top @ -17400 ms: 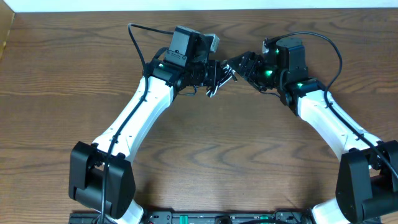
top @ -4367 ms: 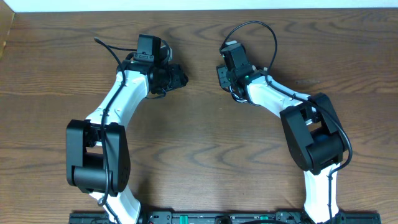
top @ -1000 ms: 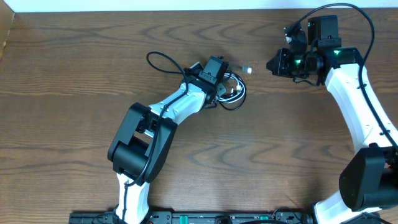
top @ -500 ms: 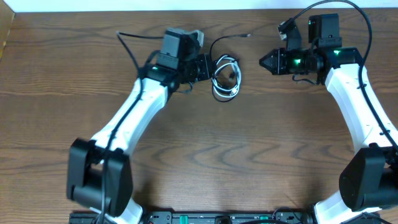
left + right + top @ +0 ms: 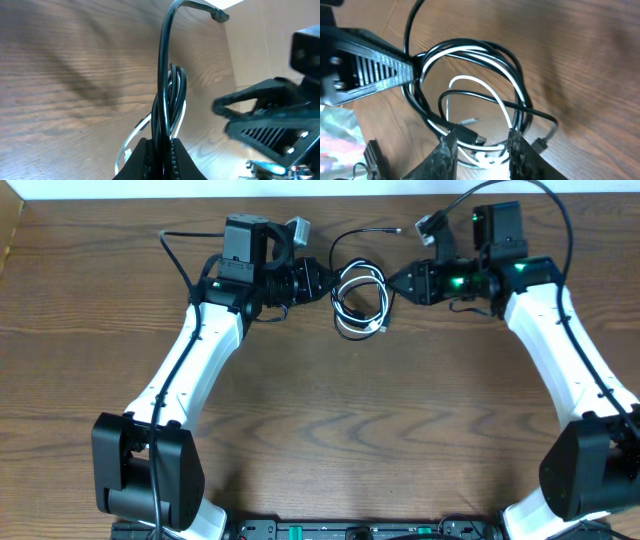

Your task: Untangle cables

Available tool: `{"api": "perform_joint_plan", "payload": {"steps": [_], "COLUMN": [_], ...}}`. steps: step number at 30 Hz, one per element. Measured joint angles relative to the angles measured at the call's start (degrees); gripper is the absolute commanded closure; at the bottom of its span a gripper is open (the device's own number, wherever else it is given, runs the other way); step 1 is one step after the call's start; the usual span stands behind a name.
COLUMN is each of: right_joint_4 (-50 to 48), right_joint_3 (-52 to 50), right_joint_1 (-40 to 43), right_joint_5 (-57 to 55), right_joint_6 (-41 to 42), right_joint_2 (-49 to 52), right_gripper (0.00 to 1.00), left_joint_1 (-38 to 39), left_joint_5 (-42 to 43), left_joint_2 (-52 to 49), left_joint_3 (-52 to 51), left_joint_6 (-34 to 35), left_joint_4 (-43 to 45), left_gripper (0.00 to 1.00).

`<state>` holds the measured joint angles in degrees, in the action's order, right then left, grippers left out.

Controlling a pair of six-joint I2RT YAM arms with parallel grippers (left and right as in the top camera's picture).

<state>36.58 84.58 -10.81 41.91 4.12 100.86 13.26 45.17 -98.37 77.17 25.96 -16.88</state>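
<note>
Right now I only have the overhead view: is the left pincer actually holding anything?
Observer: Yes. The left wrist view shows the left pincer shut on a black cable.
Reviewer: And the right pincer?
Observer: Open; its fingers straddle the edge of the coil, gripping nothing.
Reviewer: Any plug nearby?
Observer: A black plug lies between those fingers.
</note>
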Motion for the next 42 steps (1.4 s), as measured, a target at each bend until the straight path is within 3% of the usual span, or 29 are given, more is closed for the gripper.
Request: {"api": "perform_joint_plan", "payload": {"steps": [3,5,9,12,15,24,27,29,34,37,42], "right_joint_4": [-0.72,-0.57,4.44,6.67,7.39,12.07,11.58,9.53,-1.46,-6.43,-13.05], "right_joint_3": [0.0,0.0,0.02,0.02,0.02,0.0,0.0,0.0,-0.02,-0.02,-0.02], "right_joint_1": [-1.77,-2.99,-3.78,-3.67,-2.73,6.97,8.09,8.04,7.93,7.56,4.94], "right_joint_5": [-1.86,-5.16,-20.52,-29.2,-31.06,-36.5,-32.0,-25.0,2.62,11.74,18.53], "right_joint_6": [0.85,2.86,13.6,18.4,19.82,16.02,10.99,6.73,1.11,2.8,13.46], "right_joint_2": [1.07,2.23,5.95,9.33,10.23,12.02,12.02,12.02,12.02,12.02,12.02], "right_gripper": [0.66,0.58,0.5,0.51,0.53,0.62,0.59,0.49,0.43,0.42,0.39], "left_joint_1": [0.02,0.02,-0.13,-0.7,-1.75,-6.45,-6.29,-6.08,-5.55,-5.55,-5.55], "left_joint_5": [0.9,2.1,3.28,4.13,4.42,4.44,4.44,4.46,5.68,7.72,11.23], "left_joint_2": [0.0,0.0,0.0,0.0,0.0,0.13,0.13,0.13,0.13,0.13,0.13], "left_joint_3": [0.0,0.0,0.0,0.0,0.0,0.0,0.0,0.0,0.0,0.02,0.02], "left_joint_6": [2.38,3.5,5.62,6.71,7.1,7.26,7.26,7.26,8.24,10.45,15.1], "left_joint_4": [0.02,0.76,1.03,1.03,0.81,1.25,0.85,0.76,2.43,6.29,9.94], "left_gripper": [0.92,0.93,0.92,0.93,0.92,0.92,0.92,0.93,0.93,0.92,0.92]}}
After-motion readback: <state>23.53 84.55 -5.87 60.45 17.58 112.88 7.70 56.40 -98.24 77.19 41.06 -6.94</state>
